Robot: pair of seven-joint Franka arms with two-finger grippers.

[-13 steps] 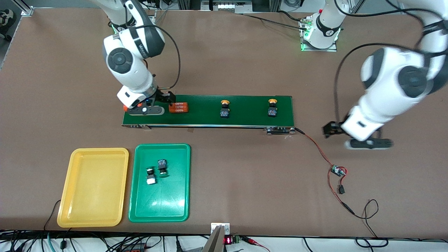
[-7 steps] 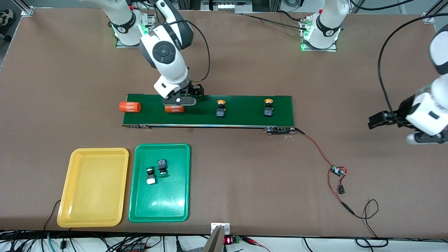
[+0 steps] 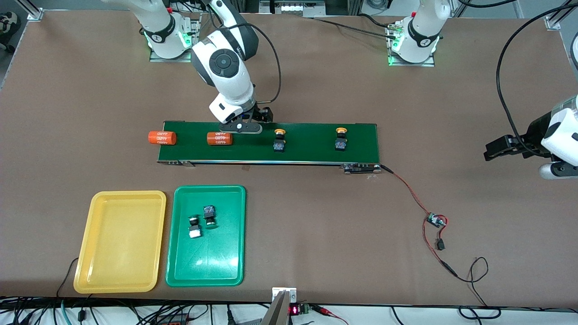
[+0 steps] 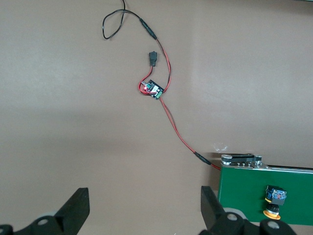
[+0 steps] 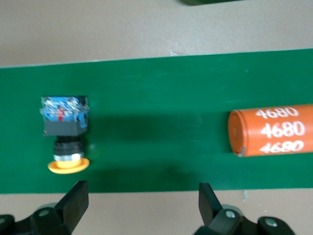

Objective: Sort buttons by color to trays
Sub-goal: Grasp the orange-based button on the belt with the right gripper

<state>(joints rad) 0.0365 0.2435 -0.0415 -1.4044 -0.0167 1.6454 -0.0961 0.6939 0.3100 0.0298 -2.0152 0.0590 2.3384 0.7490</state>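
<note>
Front view: brown table (image 3: 316,234) w/ green belt (image 3: 307,153), red wiring (image 3: 413,194).

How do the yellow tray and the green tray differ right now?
The yellow tray lies bare, while the green tray holds two buttons lying side by side. The yellow tray sits closer to the right arm's end of the table; the green tray lies beside it, toward the middle. Both are shallow, rounded rectangles of similar size.

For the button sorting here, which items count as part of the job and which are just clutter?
Job:
- two yellow-capped buttons on the belt
- two buttons in the green tray
- yellow tray

Lying about:
- two orange cylinders
- small circuit board with red wires
</note>
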